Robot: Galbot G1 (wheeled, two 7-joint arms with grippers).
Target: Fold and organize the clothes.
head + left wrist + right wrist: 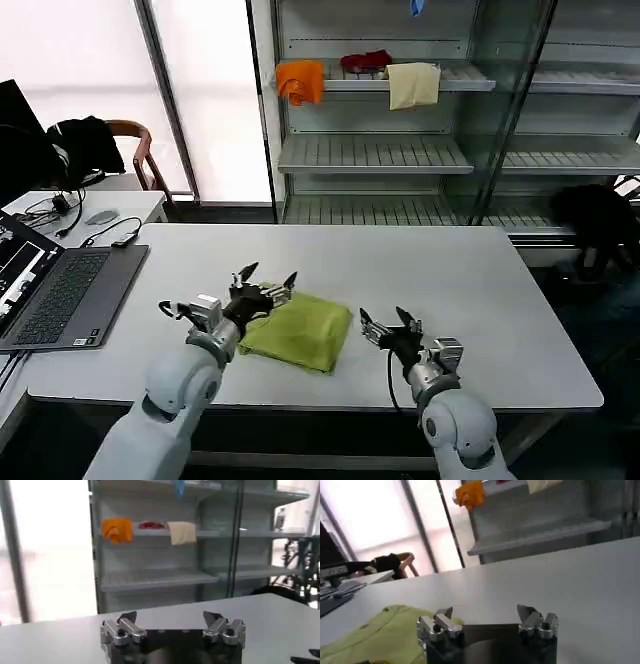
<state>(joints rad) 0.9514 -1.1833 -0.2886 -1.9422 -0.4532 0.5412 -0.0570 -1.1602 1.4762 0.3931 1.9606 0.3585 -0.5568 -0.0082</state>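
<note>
Clothes [298, 329], a folded lime T-shirt, lie on the desk [480, 290]. Left gripper [266, 279] hovers over the shirt's edge, fingers apart. Right gripper [385, 320] sits just beside the shirt, fingers apart.

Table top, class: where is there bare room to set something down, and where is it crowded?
The table is bare along its far edge toward the shelves and across its right end beyond the right gripper. A smaller bare patch lies between the laptop and the left gripper. The near middle is crowded: folded T-shirt, with both grippers' jaws open.
</note>
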